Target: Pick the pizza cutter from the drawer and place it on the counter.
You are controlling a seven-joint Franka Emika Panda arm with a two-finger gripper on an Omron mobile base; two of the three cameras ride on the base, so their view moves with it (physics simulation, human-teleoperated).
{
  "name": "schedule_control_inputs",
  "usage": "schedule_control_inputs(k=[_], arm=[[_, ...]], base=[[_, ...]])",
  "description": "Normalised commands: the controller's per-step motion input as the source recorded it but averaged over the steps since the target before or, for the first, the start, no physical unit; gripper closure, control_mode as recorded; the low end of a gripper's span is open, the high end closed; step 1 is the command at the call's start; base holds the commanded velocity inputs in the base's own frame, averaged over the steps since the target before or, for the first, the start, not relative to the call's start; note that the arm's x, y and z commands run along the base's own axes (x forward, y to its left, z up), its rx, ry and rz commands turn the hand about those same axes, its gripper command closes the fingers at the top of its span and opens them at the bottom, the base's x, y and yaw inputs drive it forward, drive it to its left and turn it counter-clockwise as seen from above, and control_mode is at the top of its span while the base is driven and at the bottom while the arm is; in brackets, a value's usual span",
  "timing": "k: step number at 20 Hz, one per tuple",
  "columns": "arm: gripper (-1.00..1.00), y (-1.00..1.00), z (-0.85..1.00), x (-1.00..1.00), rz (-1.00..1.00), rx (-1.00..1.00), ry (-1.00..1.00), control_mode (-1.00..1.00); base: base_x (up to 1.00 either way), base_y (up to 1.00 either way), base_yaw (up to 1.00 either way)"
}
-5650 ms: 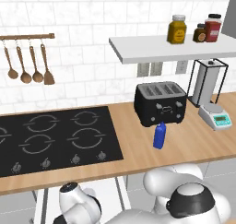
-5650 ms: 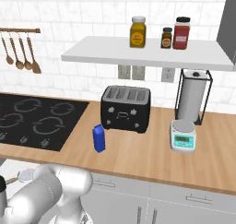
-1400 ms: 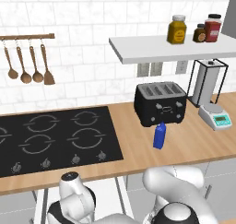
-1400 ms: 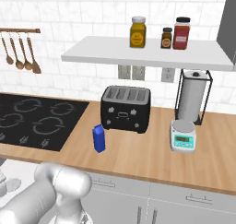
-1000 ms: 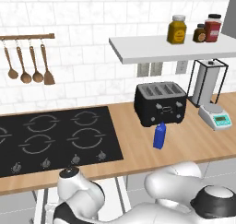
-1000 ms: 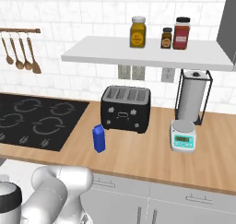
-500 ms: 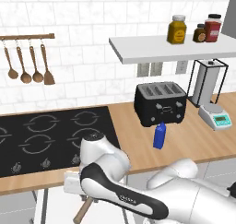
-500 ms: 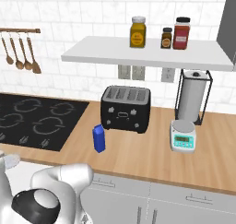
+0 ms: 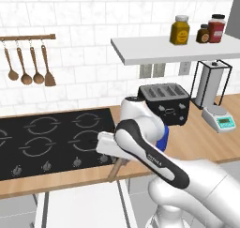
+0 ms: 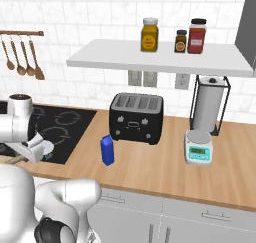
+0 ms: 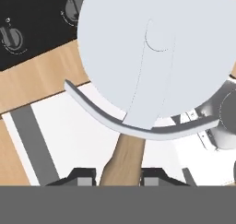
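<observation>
Gripper (image 11: 119,174) clamped narrow on wooden handle of pizza cutter (image 11: 156,52), fingertips (image 11: 83,175) either side of handle. Cutter lifted clear of drawer (image 11: 69,140), wheel over counter (image 11: 37,80) edge beside cooktop (image 11: 32,25). From left base camera: handle (image 9: 116,169) hanging below hand, above front edge of counter (image 9: 201,142).

Pretty standard kitchen: white tiled wall (image 9: 93,16) all the way across, with a white shelf (image 10: 155,62) fixed to it on the right side and a double outlet (image 10: 143,78) just under the shelf's left end. White cabinet fronts (image 10: 165,219) run below with slim handles. Even, soft light, no hard shadows.
</observation>
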Motion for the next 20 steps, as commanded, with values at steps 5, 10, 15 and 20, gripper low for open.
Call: schedule_control_inputs(k=[5, 10, 15, 20], arm=[[1.00, -0.99, 0.33, 1.00, 0.00, 0.00, 0.09, -1.00], [1.00, -0.54, 0.06, 1.00, 0.03, 0.00, 0.17, -1.00], [1.00, 0.02, -0.24, 1.00, 0.17, -0.07, 0.16, -1.00], [1.00, 0.09, -0.46, 1.00, 0.19, -0.19, 0.08, -1.00]], base=[[0.00, 0.00, 0.00], [0.00, 0.00, 0.00], [0.00, 0.00, 0.00], [0.00, 0.00, 0.00]])
